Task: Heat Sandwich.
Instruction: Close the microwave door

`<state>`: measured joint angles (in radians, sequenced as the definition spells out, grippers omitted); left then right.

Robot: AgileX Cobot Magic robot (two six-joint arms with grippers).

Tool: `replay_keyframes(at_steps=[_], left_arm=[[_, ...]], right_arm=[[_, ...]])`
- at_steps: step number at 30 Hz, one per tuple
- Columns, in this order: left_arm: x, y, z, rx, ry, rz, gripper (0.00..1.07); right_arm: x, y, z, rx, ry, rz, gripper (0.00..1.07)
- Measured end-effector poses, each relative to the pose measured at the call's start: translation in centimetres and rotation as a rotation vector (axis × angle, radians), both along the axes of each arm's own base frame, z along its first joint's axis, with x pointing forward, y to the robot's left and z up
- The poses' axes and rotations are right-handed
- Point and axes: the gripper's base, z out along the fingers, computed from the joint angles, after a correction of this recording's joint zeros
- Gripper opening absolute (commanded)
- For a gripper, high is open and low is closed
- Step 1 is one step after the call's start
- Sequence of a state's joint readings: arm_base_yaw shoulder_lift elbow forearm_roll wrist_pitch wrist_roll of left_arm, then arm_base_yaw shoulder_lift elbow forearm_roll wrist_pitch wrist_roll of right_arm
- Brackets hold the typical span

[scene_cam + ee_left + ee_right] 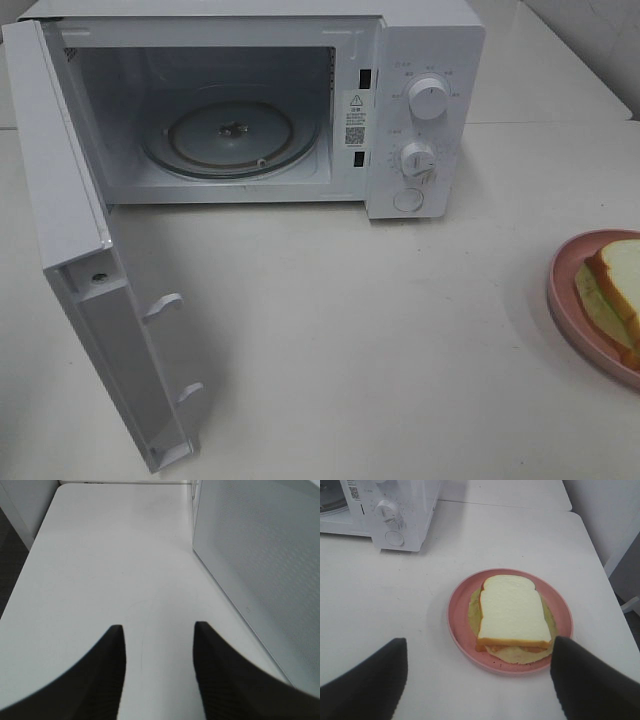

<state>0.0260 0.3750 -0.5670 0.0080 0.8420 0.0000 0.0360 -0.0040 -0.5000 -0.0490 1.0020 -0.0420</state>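
The sandwich (pixel 512 611), white bread over a pale green filling, lies on a round pink plate (pixel 460 615). In the exterior view the sandwich (pixel 615 285) and plate (pixel 565 265) sit at the table's right edge, partly cut off. My right gripper (pixel 479 640) hovers open just short of the plate, its dark fingers (pixel 375 680) spread wider than the plate. My left gripper (pixel 158 626) is open with only bare table between its fingers (pixel 112 665), beside the outer face of the microwave door (pixel 260 565). Neither gripper shows in the exterior view.
The white microwave (pixel 425 60) stands at the back with its door (pixel 85 270) swung fully open to the left. A glass turntable (pixel 232 135) lies inside the bare cavity. Two knobs (pixel 428 100) and a button are on its right panel.
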Motion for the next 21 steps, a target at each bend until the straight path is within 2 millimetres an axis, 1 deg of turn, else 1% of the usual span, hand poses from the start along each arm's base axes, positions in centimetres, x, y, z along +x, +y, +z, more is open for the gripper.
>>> replay_keyframes(at_steps=[2, 3, 4, 5, 6, 7, 8, 10, 11, 12, 14, 15, 16, 19, 20, 21], left_arm=[[0.8, 0.0, 0.0, 0.0, 0.002, 0.0, 0.14], [0.8, 0.0, 0.0, 0.0, 0.002, 0.0, 0.14], [1.7, 0.0, 0.0, 0.0, 0.011, 0.0, 0.02], [2.2, 0.1, -0.1, 0.0, 0.019, -0.001, 0.0], [2.7, 0.1, -0.2, -0.001, 0.026, -0.001, 0.0], [2.7, 0.1, -0.2, -0.001, 0.026, -0.001, 0.0], [3.7, 0.1, -0.4, -0.001, 0.04, -0.001, 0.0], [4.7, 0.1, -0.6, -0.001, 0.044, -0.001, 0.0], [5.7, 0.1, -0.7, -0.001, 0.041, -0.002, 0.0], [5.7, 0.1, -0.7, -0.001, 0.041, -0.002, 0.0], [6.8, 0.2, -0.9, -0.001, 0.03, -0.002, 0.0], [7.8, 0.2, -1.1, 0.0, 0.021, -0.003, 0.0], [7.8, 0.2, -1.1, 0.0, 0.021, -0.003, 0.0], [9.4, 0.2, -1.5, 0.0, 0.008, -0.003, 0.0], [10.5, 0.2, -1.9, 0.0, 0.002, -0.004, 0.0], [10.5, 0.2, -1.9, 0.0, 0.002, -0.004, 0.0]], right_arm=[[0.0, 0.0, 0.0, 0.0, 0.0, 0.0, 0.76], [0.0, 0.0, 0.0, 0.0, 0.0, 0.0, 0.76], [0.0, 0.0, 0.0, 0.0, 0.0, 0.0, 0.76], [0.0, 0.0, 0.0, 0.0, 0.0, 0.0, 0.76], [0.0, 0.0, 0.0, 0.0, 0.0, 0.0, 0.76], [0.0, 0.0, 0.0, 0.0, 0.0, 0.0, 0.76], [0.0, 0.0, 0.0, 0.0, 0.0, 0.0, 0.76], [0.0, 0.0, 0.0, 0.0, 0.0, 0.0, 0.76], [0.0, 0.0, 0.0, 0.0, 0.0, 0.0, 0.76], [0.0, 0.0, 0.0, 0.0, 0.0, 0.0, 0.76], [0.0, 0.0, 0.0, 0.0, 0.0, 0.0, 0.76], [0.0, 0.0, 0.0, 0.0, 0.0, 0.0, 0.76], [0.0, 0.0, 0.0, 0.0, 0.0, 0.0, 0.76], [0.0, 0.0, 0.0, 0.0, 0.0, 0.0, 0.76], [0.0, 0.0, 0.0, 0.0, 0.0, 0.0, 0.76], [0.0, 0.0, 0.0, 0.0, 0.0, 0.0, 0.76]])
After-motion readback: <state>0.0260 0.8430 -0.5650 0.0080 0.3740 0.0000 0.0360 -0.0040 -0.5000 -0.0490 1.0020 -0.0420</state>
